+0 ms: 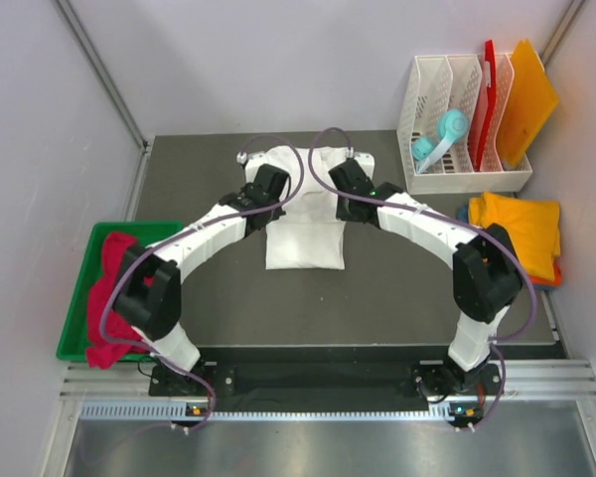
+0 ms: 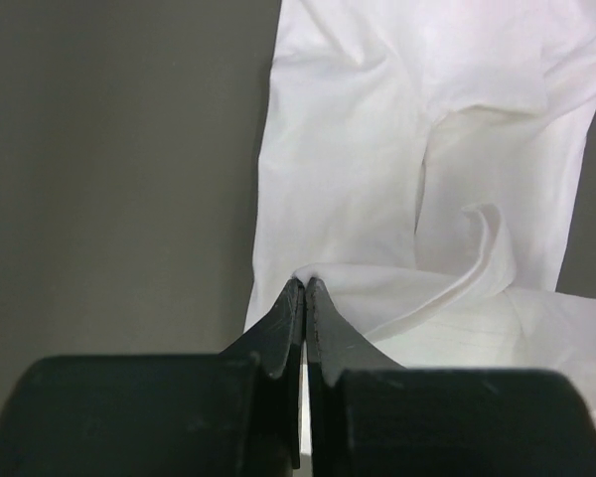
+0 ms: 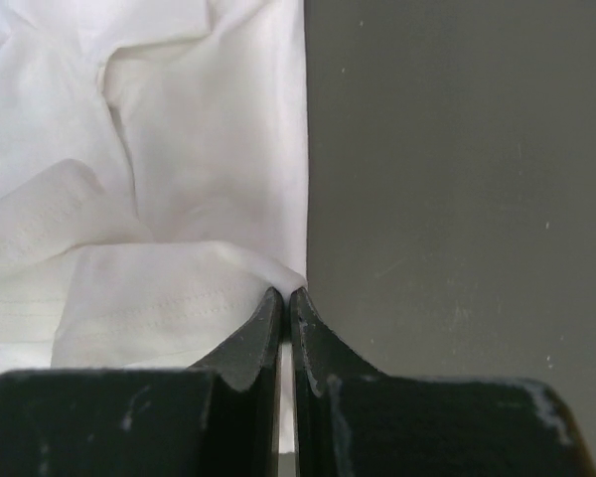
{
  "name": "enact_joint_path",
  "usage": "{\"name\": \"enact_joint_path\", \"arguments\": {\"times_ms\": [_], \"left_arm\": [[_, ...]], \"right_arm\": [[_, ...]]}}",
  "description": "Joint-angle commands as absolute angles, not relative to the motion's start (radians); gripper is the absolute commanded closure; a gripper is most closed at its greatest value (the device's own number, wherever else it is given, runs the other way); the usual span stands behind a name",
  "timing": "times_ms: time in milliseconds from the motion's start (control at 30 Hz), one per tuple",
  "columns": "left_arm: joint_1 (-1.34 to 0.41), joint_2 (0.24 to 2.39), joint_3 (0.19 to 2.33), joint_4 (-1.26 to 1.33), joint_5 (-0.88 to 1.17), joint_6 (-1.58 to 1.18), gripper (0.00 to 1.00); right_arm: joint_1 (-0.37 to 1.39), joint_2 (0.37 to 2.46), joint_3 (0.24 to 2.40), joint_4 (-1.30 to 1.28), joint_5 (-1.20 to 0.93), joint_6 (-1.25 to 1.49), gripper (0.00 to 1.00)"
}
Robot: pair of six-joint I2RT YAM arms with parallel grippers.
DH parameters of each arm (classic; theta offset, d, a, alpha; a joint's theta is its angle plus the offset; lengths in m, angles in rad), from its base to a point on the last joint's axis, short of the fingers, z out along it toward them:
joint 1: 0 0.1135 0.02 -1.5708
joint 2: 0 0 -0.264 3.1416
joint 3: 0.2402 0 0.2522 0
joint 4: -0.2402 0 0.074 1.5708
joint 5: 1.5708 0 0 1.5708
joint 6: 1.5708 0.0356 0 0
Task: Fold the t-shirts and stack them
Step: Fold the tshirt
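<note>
T-shirt (image 1: 305, 243) pinched, left hand (image 2: 305, 283) (right hand (image 3: 286, 293) too)

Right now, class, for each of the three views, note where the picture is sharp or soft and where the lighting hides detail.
Top external: even light, sharp throughout, though the white t-shirt is bright enough to flatten its folds. Left wrist: cloth creases read clearly; the left gripper is a dark, near-featureless mass. Right wrist: the right gripper shows scuffs, and specks on the table are crisp.
</note>
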State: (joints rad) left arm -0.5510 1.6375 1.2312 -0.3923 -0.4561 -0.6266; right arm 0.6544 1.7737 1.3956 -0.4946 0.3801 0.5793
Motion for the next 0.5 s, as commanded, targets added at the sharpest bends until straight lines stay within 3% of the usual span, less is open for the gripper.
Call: {"name": "enact_joint_path", "arguments": {"times_ms": [0, 400, 433, 467], "left_arm": [[-0.522, 1.721, 1.353, -0.345, -0.430, -0.560, 1.00], [-0.488, 1.881, 1.420, -0.345, -0.397, -0.563, 1.00], [-0.488, 1.879, 1.422, -0.347, -0.408, -0.563, 1.00], [-0.488, 1.873, 1.422, -0.359, -0.420, -0.571, 0.96]], "right_arm": [[0.611, 1.839, 1.514, -0.476, 0.357, 0.538, 1.00], [0.571, 2.019, 1.635, -0.494, 0.316, 0.517, 1.00], [0.572, 2.016, 1.634, -0.491, 0.322, 0.515, 0.96], [0.571, 2.004, 1.629, -0.485, 0.333, 0.517, 0.75]]}}
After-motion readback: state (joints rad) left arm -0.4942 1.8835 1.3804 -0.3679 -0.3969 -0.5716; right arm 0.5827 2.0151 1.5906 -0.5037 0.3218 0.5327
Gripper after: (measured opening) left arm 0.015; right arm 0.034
